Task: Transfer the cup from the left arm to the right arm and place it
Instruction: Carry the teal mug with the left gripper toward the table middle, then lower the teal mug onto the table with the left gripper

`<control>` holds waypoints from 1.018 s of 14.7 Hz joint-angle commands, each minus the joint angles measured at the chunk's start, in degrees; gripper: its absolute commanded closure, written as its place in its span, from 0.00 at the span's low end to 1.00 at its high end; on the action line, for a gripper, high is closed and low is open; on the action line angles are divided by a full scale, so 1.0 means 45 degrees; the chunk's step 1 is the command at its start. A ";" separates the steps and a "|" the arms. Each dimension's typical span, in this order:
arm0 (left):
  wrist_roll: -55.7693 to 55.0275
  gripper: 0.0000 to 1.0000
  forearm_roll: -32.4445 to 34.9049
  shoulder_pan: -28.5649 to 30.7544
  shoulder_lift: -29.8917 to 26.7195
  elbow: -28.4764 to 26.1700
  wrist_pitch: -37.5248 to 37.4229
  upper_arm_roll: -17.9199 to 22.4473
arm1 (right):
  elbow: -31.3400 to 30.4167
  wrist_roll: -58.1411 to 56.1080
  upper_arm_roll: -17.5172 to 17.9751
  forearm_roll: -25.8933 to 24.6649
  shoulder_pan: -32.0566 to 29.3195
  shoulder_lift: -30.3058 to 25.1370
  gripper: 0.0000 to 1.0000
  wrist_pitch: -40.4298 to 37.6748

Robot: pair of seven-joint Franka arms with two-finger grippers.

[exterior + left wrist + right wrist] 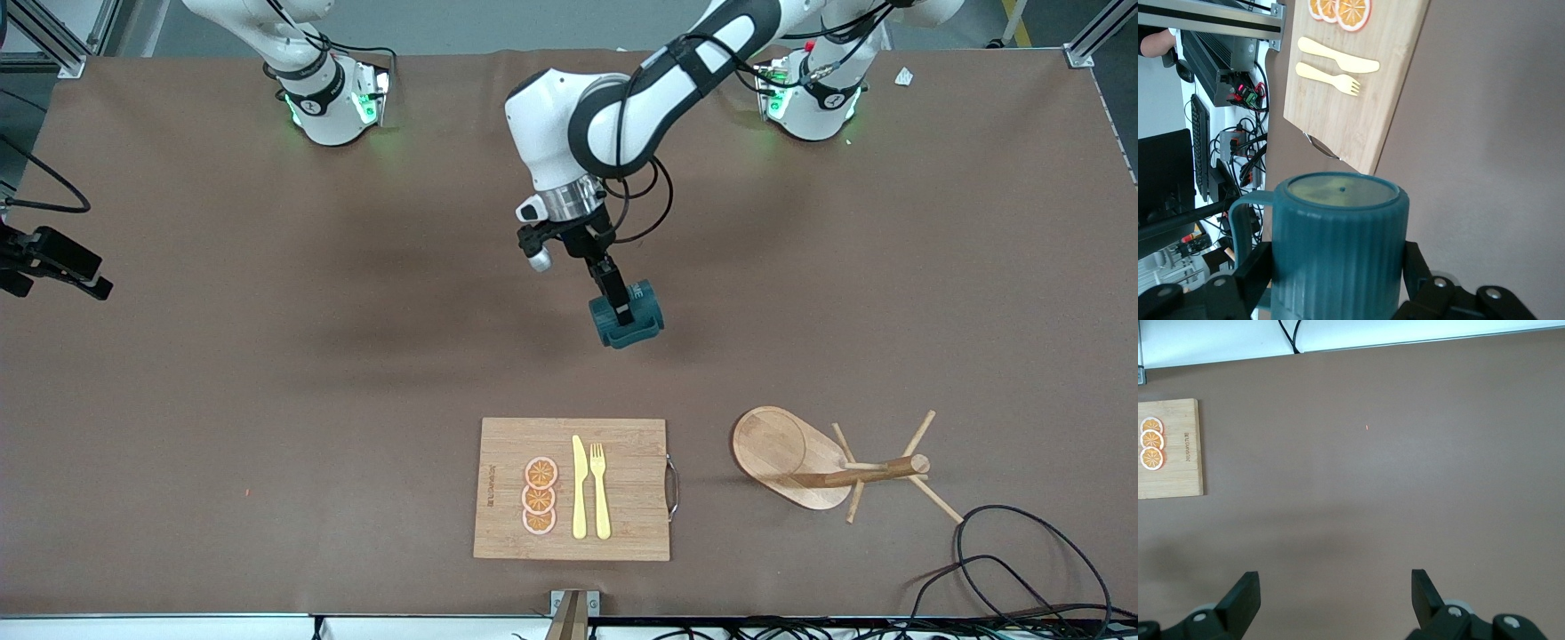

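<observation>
The dark teal ribbed cup (642, 322) hangs in the air over the middle of the table, gripped by its sides. My left gripper (625, 316) is shut on it, one black finger (613, 284) running down its wall. In the left wrist view the cup (1338, 253) fills the space between both fingers, its handle (1238, 220) sticking out to one side and its round end pointing toward the cutting board. My right gripper (1335, 593) is open and empty over bare brown table. It shows partly at the left edge of the front view.
A wooden cutting board (622, 444) with orange slices (540, 496), a yellow knife and a fork lies near the front edge. A wooden mug rack (800, 458) stands beside it toward the left arm's end. Black cables (1022, 569) lie at that corner.
</observation>
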 commanded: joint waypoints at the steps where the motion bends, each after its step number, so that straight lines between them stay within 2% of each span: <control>1: 0.0248 0.36 0.0732 -0.0398 0.0091 0.0273 -0.0465 0.0110 | -0.0074 -0.0123 0.0092 0.0034 -0.0119 -0.0075 0.00 -0.0040; 3: 0.0403 0.36 0.0890 -0.0418 0.0111 0.0253 -0.0485 0.0129 | -0.0074 -0.0084 0.0092 0.0034 -0.0119 -0.0075 0.00 -0.0040; 6: 0.1322 0.36 0.1904 -0.0827 0.0637 0.0292 -0.1069 0.0110 | -0.0074 -0.0065 0.0092 0.0034 -0.0119 -0.0017 0.00 -0.0040; 15: 0.2122 0.36 0.2395 -0.1336 0.1185 0.0312 -0.1130 0.0129 | -0.0074 -0.0065 0.0092 0.0034 -0.0119 -0.0017 0.00 -0.0059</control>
